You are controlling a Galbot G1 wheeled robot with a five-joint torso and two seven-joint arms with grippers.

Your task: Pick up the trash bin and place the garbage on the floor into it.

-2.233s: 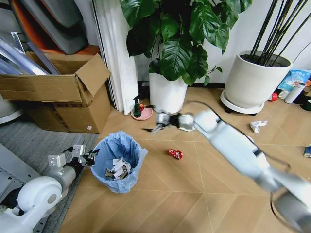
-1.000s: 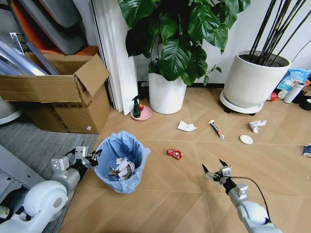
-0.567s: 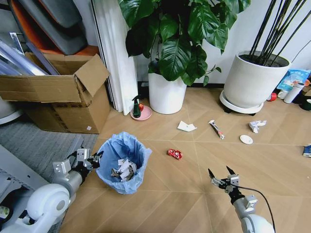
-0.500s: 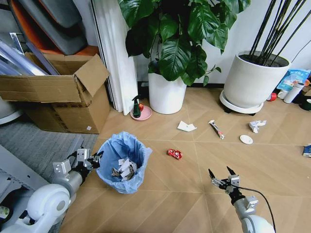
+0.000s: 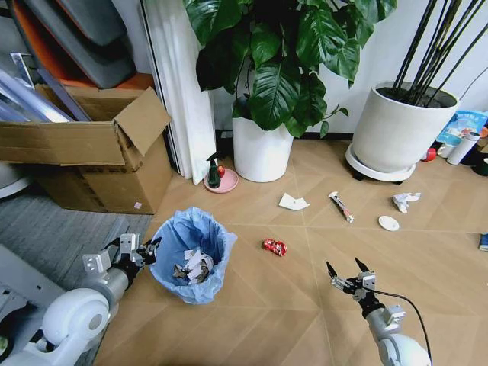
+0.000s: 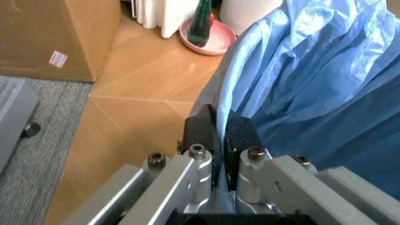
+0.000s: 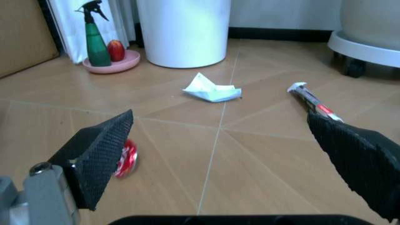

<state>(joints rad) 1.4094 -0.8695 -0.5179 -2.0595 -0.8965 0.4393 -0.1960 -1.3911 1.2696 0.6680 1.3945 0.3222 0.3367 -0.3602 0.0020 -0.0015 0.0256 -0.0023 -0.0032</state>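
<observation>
Chevron wood floor (image 5: 274,305) carries scattered scraps; left pincer (image 6: 218,136) is clenched on the trash bin (image 5: 191,255) liner rim. Right pincer (image 5: 345,276), released, hovers near the red wrapper (image 5: 274,246), seemingly the next grab.

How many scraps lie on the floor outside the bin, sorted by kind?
Outside the bin:
White paper: 2 (folded paper, crumpled paper)
Stick wrapper: 1
White disc: 1
Red wrapper: 1
Blue piece, cut off by the head view's edge: 1
Total: 6
</observation>
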